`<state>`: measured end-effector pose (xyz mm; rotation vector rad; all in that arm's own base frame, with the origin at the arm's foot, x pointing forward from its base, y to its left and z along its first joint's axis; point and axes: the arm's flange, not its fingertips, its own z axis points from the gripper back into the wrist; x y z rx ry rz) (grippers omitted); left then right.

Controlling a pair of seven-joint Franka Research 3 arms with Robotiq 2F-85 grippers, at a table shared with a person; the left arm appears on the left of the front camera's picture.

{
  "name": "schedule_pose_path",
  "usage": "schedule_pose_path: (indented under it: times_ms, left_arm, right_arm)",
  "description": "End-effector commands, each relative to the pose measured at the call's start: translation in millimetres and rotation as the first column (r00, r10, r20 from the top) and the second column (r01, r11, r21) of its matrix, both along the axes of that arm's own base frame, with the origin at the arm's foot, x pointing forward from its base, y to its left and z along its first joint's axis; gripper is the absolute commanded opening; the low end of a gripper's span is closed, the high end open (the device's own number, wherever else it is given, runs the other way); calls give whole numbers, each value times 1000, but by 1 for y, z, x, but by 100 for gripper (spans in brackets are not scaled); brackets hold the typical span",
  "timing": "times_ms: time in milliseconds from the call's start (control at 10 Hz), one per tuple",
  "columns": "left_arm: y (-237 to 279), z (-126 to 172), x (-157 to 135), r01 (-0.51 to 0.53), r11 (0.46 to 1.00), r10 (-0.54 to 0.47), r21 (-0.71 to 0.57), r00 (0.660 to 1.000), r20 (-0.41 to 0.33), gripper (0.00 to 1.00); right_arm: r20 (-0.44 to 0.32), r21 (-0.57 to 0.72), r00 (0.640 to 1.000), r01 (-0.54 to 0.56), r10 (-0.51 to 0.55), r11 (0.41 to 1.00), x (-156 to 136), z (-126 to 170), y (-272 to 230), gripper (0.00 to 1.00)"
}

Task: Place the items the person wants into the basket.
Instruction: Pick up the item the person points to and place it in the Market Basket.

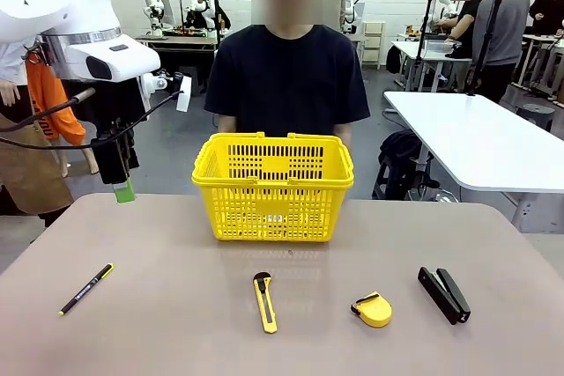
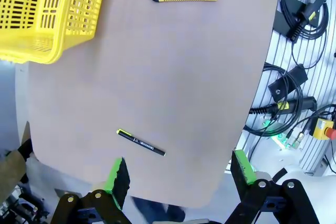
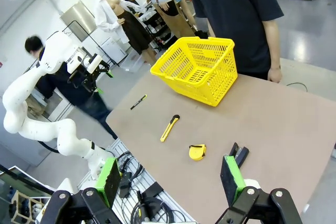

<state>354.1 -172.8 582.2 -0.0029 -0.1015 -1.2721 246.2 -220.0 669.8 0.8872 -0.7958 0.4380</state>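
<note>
The left gripper [image 2: 179,165] hangs over the left edge of the table [image 1: 176,244], jaws wide apart and holding nothing. The right gripper [image 3: 169,169] is also wide apart and empty, above the table's right side. Along the near edge lies a row: the black pen [image 1: 85,290] toward the left corner, the utility knife [image 1: 264,302] at the middle, the tape measure [image 1: 374,309] just to its right, then the black stapler [image 1: 443,294]. The yellow basket [image 1: 273,182] stands upright at the middle of the far edge. The person [image 1: 286,77] stands right behind it.
</note>
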Motion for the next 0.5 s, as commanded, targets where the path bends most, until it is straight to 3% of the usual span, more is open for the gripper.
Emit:
schedule_pose_path:
  times_ms: [0, 200, 400]
  left_arm:
    - [1, 2, -1, 0, 1000, 0, 9, 1000, 4, 100]
    - [0, 0, 0, 0, 1000, 0, -1, 1000, 0, 100]
    - [65, 48, -46, 75, 954, -29, -289, 987, 158, 100]
  right_arm:
    - [27, 15, 1000, -15, 15, 1000, 1, 2, 0, 100]
    - [27, 15, 1000, -15, 15, 1000, 1, 2, 0, 100]
    - [27, 15, 1000, -15, 15, 1000, 1, 2, 0, 100]
